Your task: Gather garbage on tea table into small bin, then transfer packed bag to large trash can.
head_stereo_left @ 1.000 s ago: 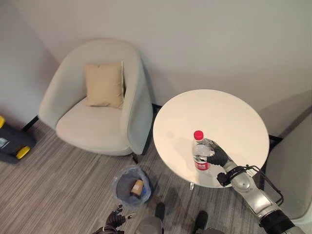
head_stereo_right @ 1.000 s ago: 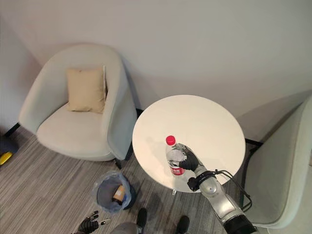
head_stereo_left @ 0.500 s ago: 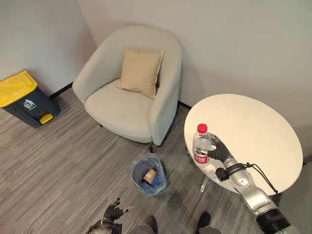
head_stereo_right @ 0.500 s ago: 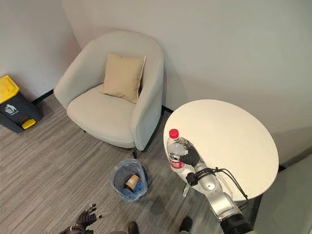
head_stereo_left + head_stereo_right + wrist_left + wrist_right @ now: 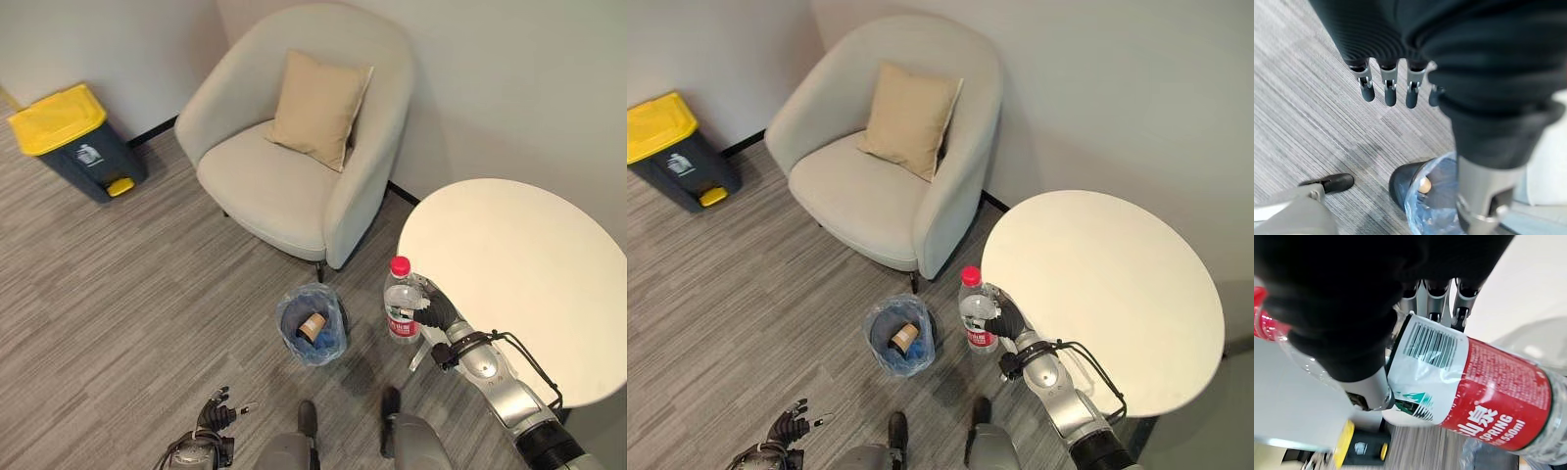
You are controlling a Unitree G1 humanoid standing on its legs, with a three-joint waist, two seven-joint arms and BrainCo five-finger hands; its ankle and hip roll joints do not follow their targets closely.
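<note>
Small bin point(image 5: 313, 325) on the floor between armchair point(image 5: 294, 147) and table point(image 5: 519, 274)

A pale armchair point(image 5: 294, 147) is sitting well beyond the right hand point(image 5: 436, 311) against plain light walls point(image 5: 509, 78), a tan cushion point(image 5: 318, 108) leaning on its back; grey striped carpet point(image 5: 127, 294) is spreading under everything.

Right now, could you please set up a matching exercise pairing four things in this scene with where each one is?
1. clear plastic bottle with red cap
2. tan square cushion
3. brown paper cup
4. yellow-lidded grey trash can

A. on the beige armchair
B. against the wall
C. held in the right hand
D. inside the small blue-lined bin

Pairs: 1-C, 2-A, 3-D, 4-B
</note>
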